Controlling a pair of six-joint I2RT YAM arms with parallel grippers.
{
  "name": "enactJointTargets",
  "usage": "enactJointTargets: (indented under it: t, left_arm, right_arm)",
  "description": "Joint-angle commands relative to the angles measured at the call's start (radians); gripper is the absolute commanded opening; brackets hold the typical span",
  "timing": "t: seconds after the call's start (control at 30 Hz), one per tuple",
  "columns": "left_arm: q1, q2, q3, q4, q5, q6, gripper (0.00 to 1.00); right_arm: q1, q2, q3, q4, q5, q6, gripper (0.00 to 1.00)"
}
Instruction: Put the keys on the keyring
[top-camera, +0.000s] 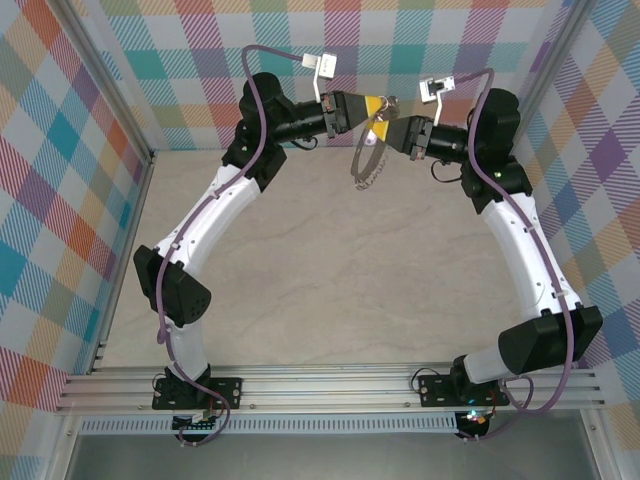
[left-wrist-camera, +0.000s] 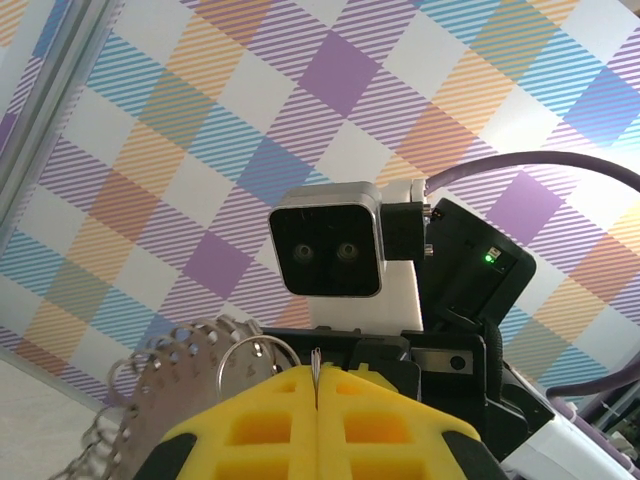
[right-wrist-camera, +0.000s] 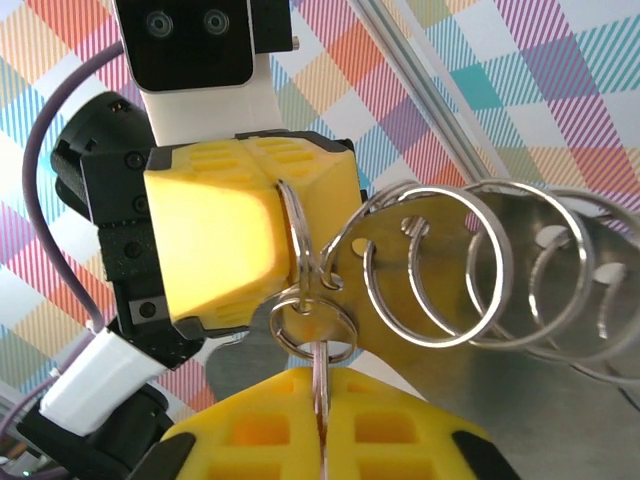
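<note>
Left gripper (left-wrist-camera: 316, 400): jaws together; I am pinching one loop of the grey coiled-wire metal keyring (right-wrist-camera: 440, 300) at mid-frame to steady it.
Right gripper (right-wrist-camera: 320, 410): jaws clamped on the thin silvery key (right-wrist-camera: 319, 365) at bottom centre; I am lining it up with that loop for threading.

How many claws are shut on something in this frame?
2. The left claw pinches a wire ring; the right claw clamps a thin metal strip inside the small ring just below.

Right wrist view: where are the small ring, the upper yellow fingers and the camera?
small ring (right-wrist-camera: 277, 325): right wrist view, left rim.
upper yellow fingers (right-wrist-camera: 215, 240): right wrist view, broad front face.
camera (right-wrist-camera: 190, 40): right wrist view, black front.
</note>
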Motion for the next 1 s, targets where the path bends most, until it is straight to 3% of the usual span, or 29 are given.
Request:
enactJointTargets:
  t: [0.0, 0.4, 0.5, 0.57, 0.67, 0.97]
  left_arm:
    - [-0.002, -0.019, 0.023, 0.057, -0.024, -0.011, 0.0]
    - [-0.002, -0.036, -0.034, 0.166, -0.047, -0.086, 0.0]
    - [-0.001, -0.044, -0.053, 0.166, -0.066, -0.077, 0.0]
    - [0.002, -0.053, -0.072, 0.169, -0.088, -0.074, 0.0]
    - [0.008, -0.065, -0.11, 0.203, -0.118, -0.08, 0.0]
    - [0.015, -0.105, -0.244, 0.388, -0.184, -0.103, 0.0]
  right_arm:
    - [0.007, -0.002, 0.026, 0.015, -0.014, -0.005, 0.01]
    - [0.041, 0.041, 0.05, -0.003, 0.0, 0.013, 0.0]
    - [0.041, 0.021, 0.051, -0.057, 0.027, -0.023, 0.16]
    - [0.037, -0.001, 0.046, -0.109, 0.046, -0.053, 0.32]
    - [0.026, -0.052, 0.017, -0.161, 0.071, -0.081, 0.44]
    - [-0.007, -0.179, -0.069, -0.112, 0.243, 0.014, 0.49]
